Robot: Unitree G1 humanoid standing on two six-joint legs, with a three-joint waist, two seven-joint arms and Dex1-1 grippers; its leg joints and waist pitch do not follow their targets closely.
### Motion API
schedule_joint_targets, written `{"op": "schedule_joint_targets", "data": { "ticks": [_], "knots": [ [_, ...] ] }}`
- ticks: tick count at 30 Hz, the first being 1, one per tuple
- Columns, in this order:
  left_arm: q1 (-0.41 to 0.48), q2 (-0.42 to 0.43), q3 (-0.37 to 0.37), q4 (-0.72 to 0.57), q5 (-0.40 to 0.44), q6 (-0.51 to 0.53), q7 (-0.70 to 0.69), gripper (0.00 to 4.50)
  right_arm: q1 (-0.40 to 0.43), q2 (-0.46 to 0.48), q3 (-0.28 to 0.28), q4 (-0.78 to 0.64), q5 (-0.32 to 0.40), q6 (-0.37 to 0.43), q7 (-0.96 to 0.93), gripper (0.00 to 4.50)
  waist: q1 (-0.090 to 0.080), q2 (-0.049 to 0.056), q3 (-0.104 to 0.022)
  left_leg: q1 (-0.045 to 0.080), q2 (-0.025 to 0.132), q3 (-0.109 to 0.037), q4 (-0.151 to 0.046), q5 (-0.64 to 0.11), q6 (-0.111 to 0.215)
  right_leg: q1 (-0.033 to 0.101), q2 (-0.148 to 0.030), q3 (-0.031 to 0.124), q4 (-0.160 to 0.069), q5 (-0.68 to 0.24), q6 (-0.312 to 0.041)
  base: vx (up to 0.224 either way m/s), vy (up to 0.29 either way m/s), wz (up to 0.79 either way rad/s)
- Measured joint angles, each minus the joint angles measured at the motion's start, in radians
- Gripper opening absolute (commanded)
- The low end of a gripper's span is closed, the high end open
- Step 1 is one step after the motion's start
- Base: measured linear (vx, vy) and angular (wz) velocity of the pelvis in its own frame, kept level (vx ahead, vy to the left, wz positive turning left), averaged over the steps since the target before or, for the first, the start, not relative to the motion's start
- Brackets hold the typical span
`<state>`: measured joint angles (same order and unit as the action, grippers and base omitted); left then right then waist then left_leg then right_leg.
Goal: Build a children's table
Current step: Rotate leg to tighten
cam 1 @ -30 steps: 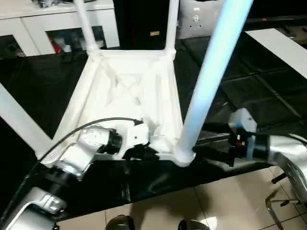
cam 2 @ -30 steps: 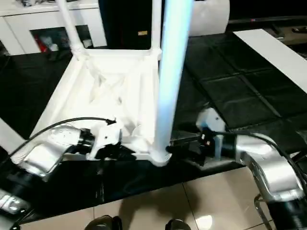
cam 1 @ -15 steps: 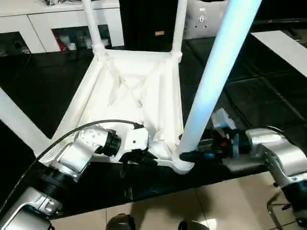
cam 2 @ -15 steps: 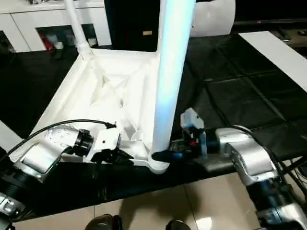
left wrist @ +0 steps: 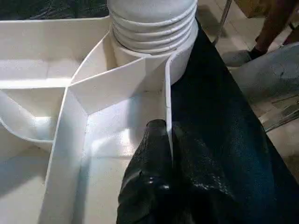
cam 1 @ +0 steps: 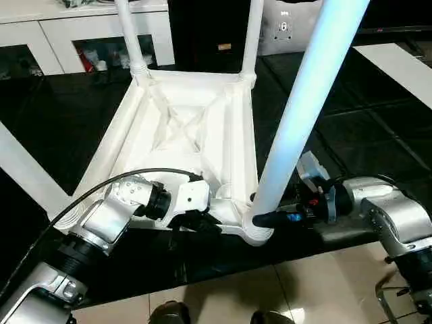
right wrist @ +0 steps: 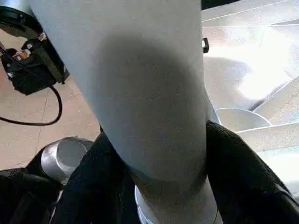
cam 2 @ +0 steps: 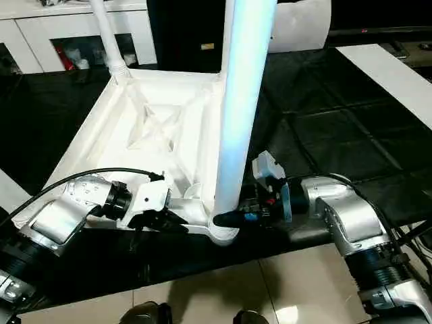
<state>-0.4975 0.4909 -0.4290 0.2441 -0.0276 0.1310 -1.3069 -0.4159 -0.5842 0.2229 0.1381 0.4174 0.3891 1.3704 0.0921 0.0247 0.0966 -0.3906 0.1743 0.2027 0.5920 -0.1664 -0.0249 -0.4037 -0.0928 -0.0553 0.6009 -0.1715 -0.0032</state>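
Observation:
The white tabletop (cam 1: 182, 128) lies upside down on a black mat, ribbed underside up. Tube legs stand in its two far corners (cam 1: 131, 34) (cam 1: 252, 34), and another leg (cam 1: 23, 169) rises at the near left. A thick white leg (cam 1: 304, 101) stands in the near right socket (cam 1: 253, 233). My left gripper (cam 1: 202, 219) is shut on the tabletop's near rim; in the left wrist view its fingers (left wrist: 154, 154) pinch the thin wall beside the ribbed socket (left wrist: 154, 23). My right gripper (cam 1: 260, 217) clasps the base of that leg (right wrist: 140, 93), with fingers (right wrist: 238, 172) pressed on both sides.
White cabinets (cam 1: 40, 34) with dark openings stand at the back left. A white board (cam 1: 398, 67) lies on the black mat (cam 1: 351, 121) at the right. Tiled floor (cam 1: 304, 283) runs along the near edge, with a metal frame (cam 1: 391, 297) at the bottom right. A person's shoe (left wrist: 238, 56) shows on the floor.
My right gripper has moved left to the near right leg's base and closed around it. The left gripper has kept its hold on the rim.

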Motion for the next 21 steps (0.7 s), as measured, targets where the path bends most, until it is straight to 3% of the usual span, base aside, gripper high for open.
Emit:
{"op": "schedule_joint_targets", "data": {
  "ticks": [6,9,12,15,18,20,21],
  "knots": [
    [0.006,-0.028,0.017,-0.018,-0.012,0.093,0.031,0.0,0.088,0.033,-0.047,-0.106,0.002,0.047,-0.119,2.09,0.001,0.002,0.001,0.002,0.0,0.0,-0.002,0.0,0.0,0.001,0.0,0.001,-0.001,-0.001,0.002,0.0,0.0,0.0],
    [0.006,-0.039,0.043,-0.01,-0.003,0.134,0.089,0.0,0.134,0.111,-0.087,-0.161,-0.023,0.069,-0.293,2.08,-0.011,0.003,0.004,0.007,-0.001,0.0,-0.005,0.0,0.0,0.001,0.0,0.001,-0.002,-0.005,0.008,0.0,0.0,0.0],
    [-0.007,-0.078,0.073,0.013,0.016,0.176,0.165,0.0,0.149,0.21,-0.125,-0.19,-0.061,0.104,-0.487,2.06,-0.037,0.004,0.009,0.009,-0.004,-0.005,-0.011,0.0,0.0,0.001,0.0,-0.002,-0.011,-0.007,0.011,0.0,0.0,0.0],
    [-0.029,-0.135,0.095,0.045,0.037,0.222,0.259,0.0,0.147,0.317,-0.155,-0.204,-0.123,0.131,-0.683,2.05,-0.057,0.008,0.012,0.008,-0.005,-0.014,-0.021,0.0,-0.001,0.002,0.0,-0.012,-0.033,-0.008,0.011,-0.054,0.023,-0.15],
    [-0.056,-0.194,0.113,0.074,0.053,0.267,0.36,0.0,0.124,0.426,-0.177,-0.192,-0.184,0.134,-0.875,2.05,-0.072,0.016,0.025,0.009,-0.014,-0.031,-0.028,0.0,-0.001,0.006,0.0,-0.021,-0.056,-0.008,0.011,-0.062,0.035,-0.15],
    [-0.068,-0.238,0.141,0.097,0.062,0.296,0.438,0.0,0.077,0.516,-0.188,-0.139,-0.225,0.124,-1.012,2.04,-0.09,0.03,0.034,0.007,-0.011,-0.042,-0.04,-0.001,-0.001,0.017,-0.002,-0.046,-0.075,-0.023,0.011,-0.098,0.038,-0.13],
    [-0.081,-0.256,0.145,0.109,0.067,0.31,0.471,0.0,0.059,0.548,-0.197,-0.118,-0.242,0.118,-1.068,2.04,-0.09,0.032,0.042,0.006,-0.011,-0.043,-0.047,-0.001,-0.001,0.017,0.0,-0.05,-0.05,-0.049,0.0,-0.127,0.034,-0.09]
  ]
}}
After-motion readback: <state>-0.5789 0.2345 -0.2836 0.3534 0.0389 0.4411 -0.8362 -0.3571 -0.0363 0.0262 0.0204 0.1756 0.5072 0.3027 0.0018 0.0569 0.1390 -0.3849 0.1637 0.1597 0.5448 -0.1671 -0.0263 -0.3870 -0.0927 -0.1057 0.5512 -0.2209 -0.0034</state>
